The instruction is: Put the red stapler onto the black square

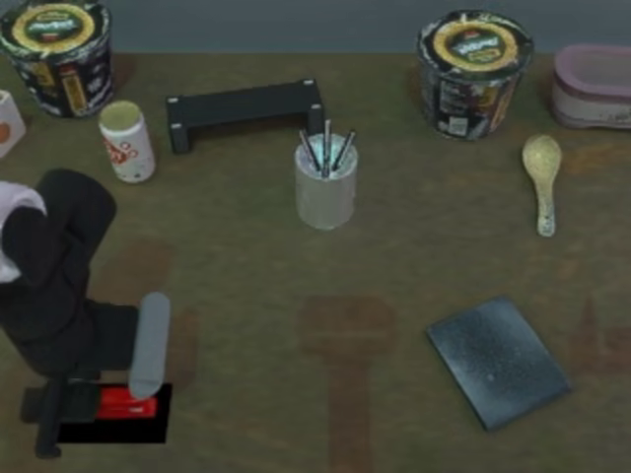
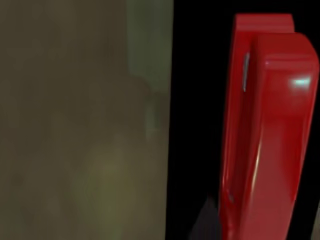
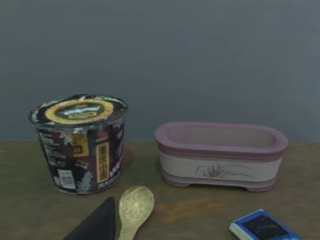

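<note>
The red stapler (image 1: 126, 402) lies lengthwise on the black square (image 1: 148, 426) at the table's front left corner. In the left wrist view the stapler (image 2: 270, 140) fills the right side, with the black square (image 2: 195, 100) under it. My left gripper (image 1: 99, 402) reaches in from the left; a dark finger (image 2: 206, 226) touches one side of the stapler, so it is shut on the stapler. My right gripper shows at the bottom left of the right wrist view.
A white cup of pens (image 1: 325, 182) stands mid-table, a black stand (image 1: 245, 106) and a can (image 1: 126, 141) behind. A grey speckled slab (image 1: 498, 362) lies front right, beyond it a spoon (image 1: 542, 177), noodle cups (image 1: 473, 69) and a pink planter (image 1: 592, 87).
</note>
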`<action>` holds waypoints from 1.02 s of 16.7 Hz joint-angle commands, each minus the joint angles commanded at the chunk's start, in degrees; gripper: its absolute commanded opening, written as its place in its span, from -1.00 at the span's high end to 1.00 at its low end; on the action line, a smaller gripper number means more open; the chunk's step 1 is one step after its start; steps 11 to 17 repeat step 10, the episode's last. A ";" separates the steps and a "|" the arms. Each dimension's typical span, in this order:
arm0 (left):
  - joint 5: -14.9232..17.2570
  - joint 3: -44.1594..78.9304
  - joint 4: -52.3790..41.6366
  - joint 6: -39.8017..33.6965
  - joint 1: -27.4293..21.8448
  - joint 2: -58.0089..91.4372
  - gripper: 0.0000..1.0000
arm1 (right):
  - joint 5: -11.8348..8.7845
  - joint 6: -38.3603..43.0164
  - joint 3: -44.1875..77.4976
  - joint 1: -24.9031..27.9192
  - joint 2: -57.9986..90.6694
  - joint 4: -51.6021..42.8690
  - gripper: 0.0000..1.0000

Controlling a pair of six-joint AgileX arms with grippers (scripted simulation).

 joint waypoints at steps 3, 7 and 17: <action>0.00 0.00 0.00 0.00 0.00 0.00 -0.81 | 0.00 0.00 0.00 0.00 0.00 0.00 -1.00; 0.00 0.00 0.00 0.00 0.00 0.00 -1.00 | 0.00 0.00 0.00 0.00 0.00 0.00 -1.00; 0.00 0.00 0.00 0.00 0.00 0.00 -1.00 | 0.00 0.00 0.00 0.00 0.00 0.00 -1.00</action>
